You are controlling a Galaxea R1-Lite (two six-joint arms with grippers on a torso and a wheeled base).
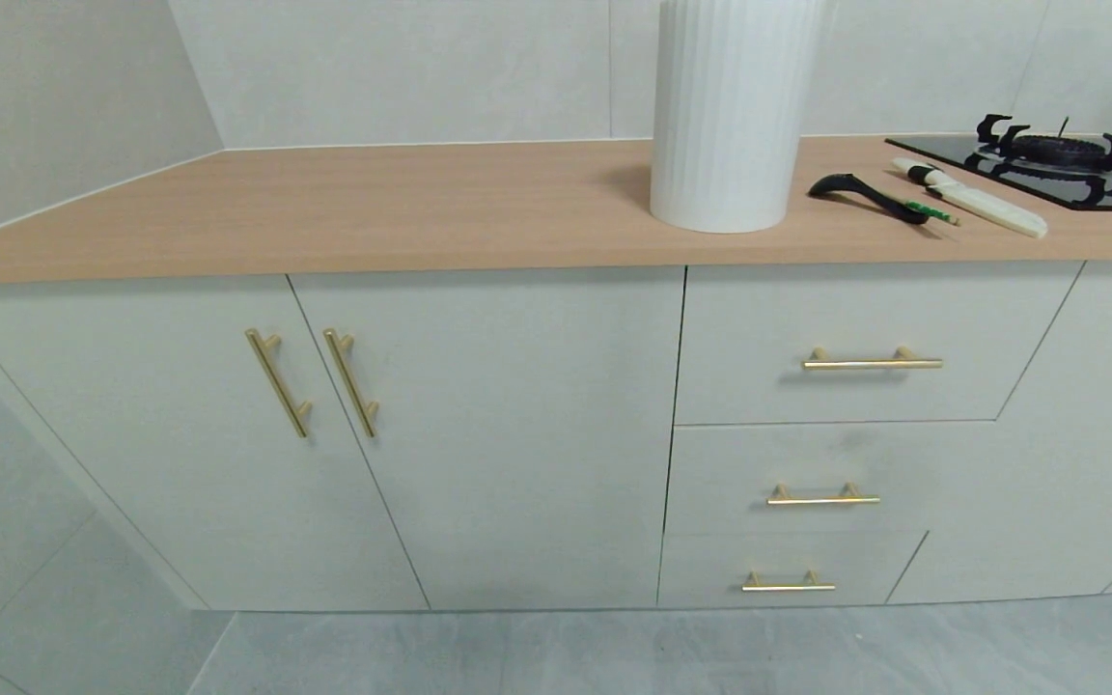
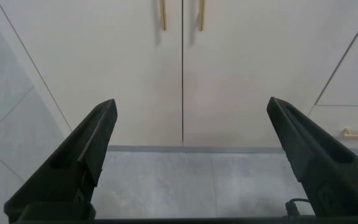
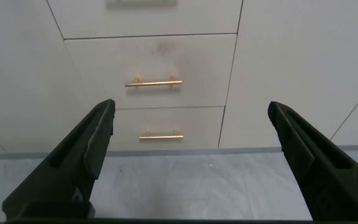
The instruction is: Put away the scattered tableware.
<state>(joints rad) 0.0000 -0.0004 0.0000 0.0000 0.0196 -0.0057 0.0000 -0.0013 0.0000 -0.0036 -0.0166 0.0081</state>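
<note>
On the wooden countertop (image 1: pixel 402 208), at the right, lie a black ladle-like utensil (image 1: pixel 865 191) with a green-tipped handle and a white sheathed knife (image 1: pixel 976 201) with a black band. My left gripper (image 2: pixel 191 112) hangs open low in front of the double cabinet doors (image 2: pixel 182 68), with nothing between its fingers. In front of the lower drawers (image 3: pixel 154 71), my right gripper (image 3: pixel 191 112) is open too and holds nothing.
A tall white ribbed container (image 1: pixel 728 111) stands on the counter left of the utensils. A black gas hob (image 1: pixel 1058 159) sits at the far right. Three drawers with gold handles (image 1: pixel 871 363) are below; the floor is grey tile (image 1: pixel 614 652).
</note>
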